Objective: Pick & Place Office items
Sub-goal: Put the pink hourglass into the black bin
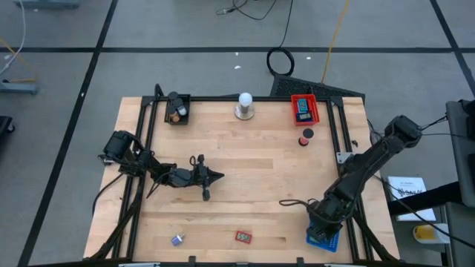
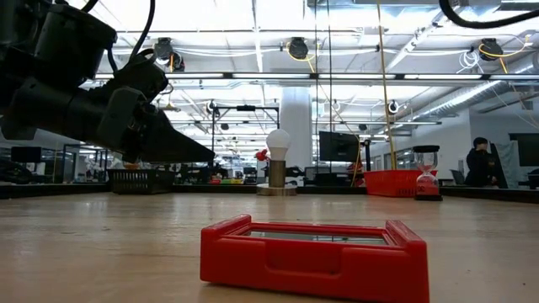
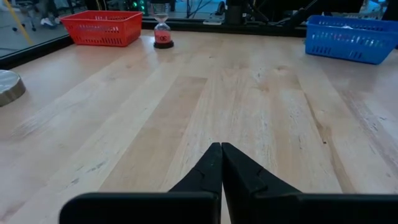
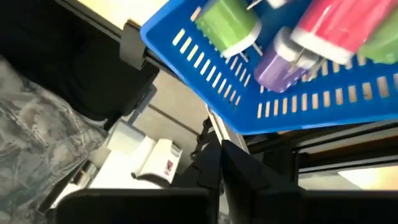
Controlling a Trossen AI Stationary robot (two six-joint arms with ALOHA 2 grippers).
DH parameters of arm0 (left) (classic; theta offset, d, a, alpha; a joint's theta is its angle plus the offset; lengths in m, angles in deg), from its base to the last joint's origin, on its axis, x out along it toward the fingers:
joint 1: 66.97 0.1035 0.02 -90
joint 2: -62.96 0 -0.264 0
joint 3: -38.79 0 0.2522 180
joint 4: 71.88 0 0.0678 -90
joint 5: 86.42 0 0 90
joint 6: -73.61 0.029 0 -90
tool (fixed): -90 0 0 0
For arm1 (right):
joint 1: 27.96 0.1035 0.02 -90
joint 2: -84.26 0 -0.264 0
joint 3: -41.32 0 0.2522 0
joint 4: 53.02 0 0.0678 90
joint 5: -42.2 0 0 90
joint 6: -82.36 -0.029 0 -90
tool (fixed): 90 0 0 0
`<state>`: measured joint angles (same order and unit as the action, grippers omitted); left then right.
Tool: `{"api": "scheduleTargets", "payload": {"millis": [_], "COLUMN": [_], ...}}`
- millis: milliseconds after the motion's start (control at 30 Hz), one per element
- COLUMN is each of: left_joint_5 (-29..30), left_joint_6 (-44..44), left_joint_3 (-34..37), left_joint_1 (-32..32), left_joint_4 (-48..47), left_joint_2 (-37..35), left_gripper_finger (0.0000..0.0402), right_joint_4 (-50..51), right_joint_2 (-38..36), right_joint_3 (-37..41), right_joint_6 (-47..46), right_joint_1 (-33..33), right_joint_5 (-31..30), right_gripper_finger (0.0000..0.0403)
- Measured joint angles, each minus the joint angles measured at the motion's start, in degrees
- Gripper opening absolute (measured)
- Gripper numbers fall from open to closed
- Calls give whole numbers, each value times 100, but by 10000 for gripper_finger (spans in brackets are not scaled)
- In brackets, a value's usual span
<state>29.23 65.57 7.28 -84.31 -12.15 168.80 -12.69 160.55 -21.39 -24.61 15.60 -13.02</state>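
My left gripper (image 1: 217, 176) is shut and hovers low over the bare table left of centre, its fingers pointing toward the right edge (image 3: 221, 152) (image 2: 206, 154). My right gripper (image 1: 320, 231) is shut (image 4: 219, 148) above the blue tray (image 1: 324, 239) at the near right corner. In the right wrist view that tray (image 4: 298, 99) holds green (image 4: 231, 22), purple (image 4: 278, 62) and pink (image 4: 339, 28) pieces. A flat red piece (image 1: 243, 236) (image 2: 313, 257) and a small purple-blue piece (image 1: 177, 239) lie on the table near its near edge. A small red hourglass-like piece (image 1: 306, 137) (image 3: 163, 34) stands near the red tray.
The red tray (image 1: 304, 108) (image 3: 102, 28) with a blue piece sits at the far right and the black tray (image 1: 177, 108) at the far left. The white ball on its grey base (image 1: 245, 105) (image 2: 278, 160) stands at far centre. A black frame runs along the table's sides.
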Motion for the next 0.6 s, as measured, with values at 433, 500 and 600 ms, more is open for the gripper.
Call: {"api": "scheduleTargets", "payload": {"millis": [433,500,600], "left_joint_5": [-2,-2,0], "left_joint_6": [4,4,7], "left_joint_3": [-1,-1,1], "left_joint_1": [0,0,0], "left_joint_4": [-36,-36,-42], "left_joint_2": [0,0,0], "left_gripper_finger": [7,13,12], "right_joint_4": [1048,1192,1408], "right_joint_2": [-560,-595,-597], "right_joint_3": [0,0,0], "right_joint_6": [1046,1347,1821], "right_joint_1": [1,1,1], "right_joint_5": [-1675,-2278,-3362], "right_gripper_finger": [1,1,1]}}
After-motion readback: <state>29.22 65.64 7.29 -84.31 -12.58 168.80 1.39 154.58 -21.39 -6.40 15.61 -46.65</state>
